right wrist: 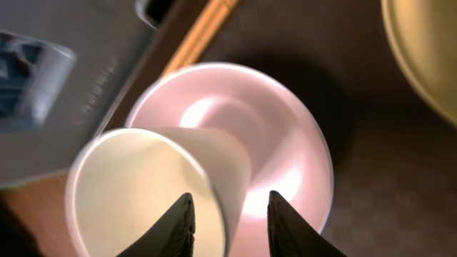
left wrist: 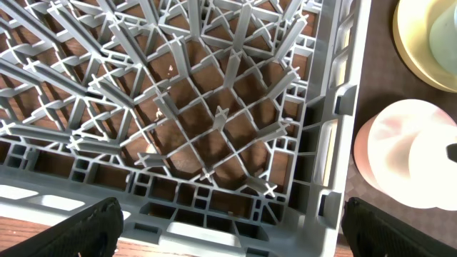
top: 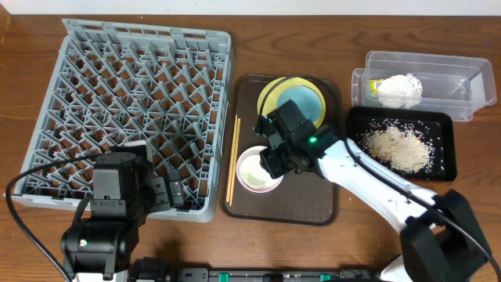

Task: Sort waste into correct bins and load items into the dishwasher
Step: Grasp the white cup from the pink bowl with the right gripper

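A white cup point(right wrist: 136, 193) lies tilted in the small white-pinkish bowl point(right wrist: 285, 143) on the brown tray. My right gripper point(right wrist: 230, 194) is open and straddles the cup's wall, one finger inside the rim and one outside, with gaps on both sides. Overhead, the right gripper point(top: 270, 160) hangs over the bowl point(top: 258, 174). Chopsticks point(top: 233, 157) lie along the tray's left edge. Behind, the light-blue bowl point(top: 301, 106) rests on the pale-yellow plate point(top: 272, 90). My left gripper point(left wrist: 232, 239) is wide open above the front right corner of the grey dish rack point(left wrist: 214, 107), holding nothing.
The brown serving tray point(top: 313, 204) lies between the rack point(top: 133, 86) and the bins. The clear tub point(top: 446, 78) at the back right holds a crumpled napkin point(top: 399, 90). In front of it the black tray point(top: 442, 125) holds beige crumbs point(top: 399, 149).
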You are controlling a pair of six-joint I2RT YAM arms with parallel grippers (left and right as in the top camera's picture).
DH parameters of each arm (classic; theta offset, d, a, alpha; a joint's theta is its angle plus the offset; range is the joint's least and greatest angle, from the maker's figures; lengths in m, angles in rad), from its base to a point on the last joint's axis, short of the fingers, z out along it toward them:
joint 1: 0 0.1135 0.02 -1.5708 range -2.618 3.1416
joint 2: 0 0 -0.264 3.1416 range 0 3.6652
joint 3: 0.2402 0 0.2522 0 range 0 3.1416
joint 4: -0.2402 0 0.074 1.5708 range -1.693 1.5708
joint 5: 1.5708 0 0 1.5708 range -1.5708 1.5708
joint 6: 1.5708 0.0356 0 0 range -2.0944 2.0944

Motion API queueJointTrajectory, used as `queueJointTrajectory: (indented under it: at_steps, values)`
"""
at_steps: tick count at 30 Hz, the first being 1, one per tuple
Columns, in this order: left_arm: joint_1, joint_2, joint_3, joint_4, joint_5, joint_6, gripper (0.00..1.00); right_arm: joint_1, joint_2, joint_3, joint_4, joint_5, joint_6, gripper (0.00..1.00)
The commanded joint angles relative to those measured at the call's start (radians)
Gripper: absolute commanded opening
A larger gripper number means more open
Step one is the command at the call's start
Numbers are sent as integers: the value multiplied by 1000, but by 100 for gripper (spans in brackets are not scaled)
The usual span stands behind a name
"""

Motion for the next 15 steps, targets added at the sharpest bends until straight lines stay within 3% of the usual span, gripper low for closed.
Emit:
queueJointTrajectory:
  at_steps: [1,2,10,15]
  values:
    - [-4,1,18,-3,-2,-5,98,11,39,-9,4,31,55,8]
    - [-4,1,18,-3,-2,-5,98,11,40,-9,12,31,69,1]
    - [-4,1,18,-2,16,-5,98,-92,-117,66,-19,32,67,1]
    - [-4,23,17,67,259,-28,98,-273,-267,69,-21,-111,68,1]
